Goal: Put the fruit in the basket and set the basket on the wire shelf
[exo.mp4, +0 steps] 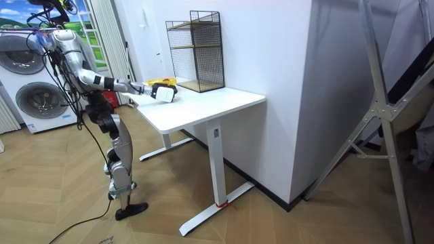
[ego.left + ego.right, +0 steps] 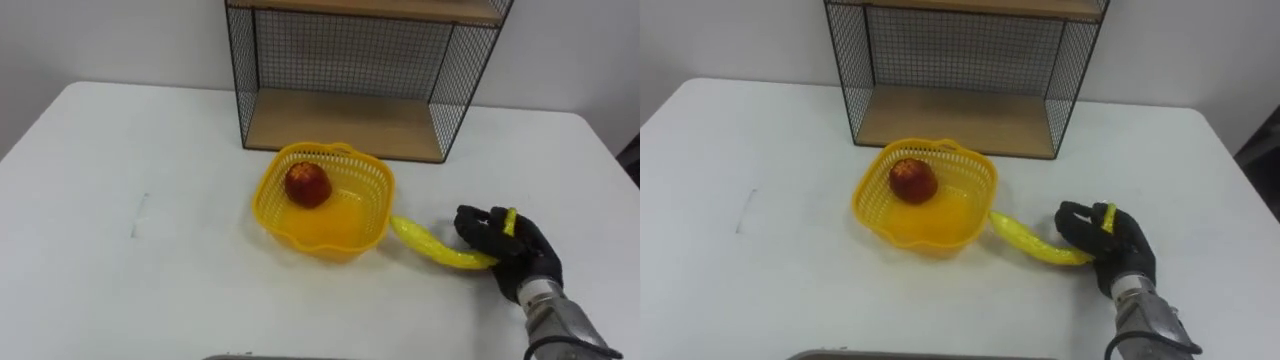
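White laminate forms the worktop [image 2: 120, 150], which is seen in the room view to stand on a white frame over a wooden floor [image 1: 271, 224], close to a white wall [image 1: 271, 41]. Washing machines [image 1: 30, 88] are seen behind the robot, which stands at the worktop's end with one arm stretched over it.

At the worktop's far edge the wire shelf [image 2: 350, 120] is set, with nothing on its lower wooden board. Just in front of it the yellow basket [image 2: 320, 240] rests on the worktop, and a red apple [image 2: 308, 184] is already lodged inside, toward the back left.

The banana [image 2: 430, 243] is not yet in. It lies on the worktop outside the basket's right wall, and whether its far tip touches that wall or stops just short cannot be told. Its near end is clasped by the right hand [image 2: 510, 245], whose fingers are curled round it.

One fruit is thus judged to be placed. The banana is left to be lifted over the rim and let go, after which the basket must be taken up and set on the shelf's board. Roughly a third of the task is judged done.
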You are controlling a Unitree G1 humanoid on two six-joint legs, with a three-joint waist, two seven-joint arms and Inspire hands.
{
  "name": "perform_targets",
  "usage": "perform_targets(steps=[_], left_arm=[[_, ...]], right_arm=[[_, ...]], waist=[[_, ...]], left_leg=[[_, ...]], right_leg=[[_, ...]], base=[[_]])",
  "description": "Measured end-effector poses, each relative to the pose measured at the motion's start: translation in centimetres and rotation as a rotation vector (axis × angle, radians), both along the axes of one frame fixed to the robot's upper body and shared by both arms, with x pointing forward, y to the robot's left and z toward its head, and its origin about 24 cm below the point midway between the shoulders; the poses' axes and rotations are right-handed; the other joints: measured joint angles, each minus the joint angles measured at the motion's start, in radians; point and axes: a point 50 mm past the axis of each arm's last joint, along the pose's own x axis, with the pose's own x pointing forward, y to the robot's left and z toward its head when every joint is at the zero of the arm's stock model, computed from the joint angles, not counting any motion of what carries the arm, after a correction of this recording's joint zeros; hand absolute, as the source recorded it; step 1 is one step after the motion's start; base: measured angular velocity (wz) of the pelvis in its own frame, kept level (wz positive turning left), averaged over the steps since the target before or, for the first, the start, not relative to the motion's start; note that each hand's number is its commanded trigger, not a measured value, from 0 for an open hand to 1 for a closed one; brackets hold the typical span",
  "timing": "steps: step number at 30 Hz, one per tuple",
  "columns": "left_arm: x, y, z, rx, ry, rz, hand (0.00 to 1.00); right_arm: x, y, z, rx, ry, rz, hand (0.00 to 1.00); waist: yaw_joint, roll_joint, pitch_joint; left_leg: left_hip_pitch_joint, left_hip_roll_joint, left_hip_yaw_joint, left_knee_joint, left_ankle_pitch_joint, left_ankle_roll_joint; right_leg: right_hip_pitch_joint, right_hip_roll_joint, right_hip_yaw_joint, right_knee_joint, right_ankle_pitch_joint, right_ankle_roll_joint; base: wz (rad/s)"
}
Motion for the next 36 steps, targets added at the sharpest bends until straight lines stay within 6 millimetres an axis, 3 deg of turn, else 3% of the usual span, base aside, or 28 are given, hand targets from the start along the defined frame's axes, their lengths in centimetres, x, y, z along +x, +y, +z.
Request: perform_targets(steps=[7,15,36], left_arm=[[-0.5,-0.4,-0.1,-0.005,0.020,0.009,0.00],[-0.2,-0.5,-0.1,-0.006,0.011,0.008,0.00],[-0.1,-0.5,-0.1,-0.011,0.001,0.011,0.00]], right_arm=[[0.2,0.5,0.1,0.081,-0.037,0.022,1.00],[0.9,1.1,1.6,0.086,-0.113,0.065,1.00],[1.5,1.5,2.7,0.087,-0.166,0.092,1.00]], waist=[[0.002,0.007,-0.0013],[0.005,0.015,-0.0043],[0.010,0.005,-0.0016]], left_leg=[[-0.003,0.000,0.001,0.000,0.000,0.000],[-0.003,0.000,0.003,0.001,0.000,0.000],[-0.003,0.000,0.010,-0.004,0.000,0.000]], right_leg=[[-0.004,0.001,0.003,-0.002,0.000,0.001],[-0.007,0.001,0.012,-0.001,-0.001,0.001],[-0.015,0.001,0.016,0.002,-0.001,0.002]], base=[[0.00],[0.00],[0.00]])
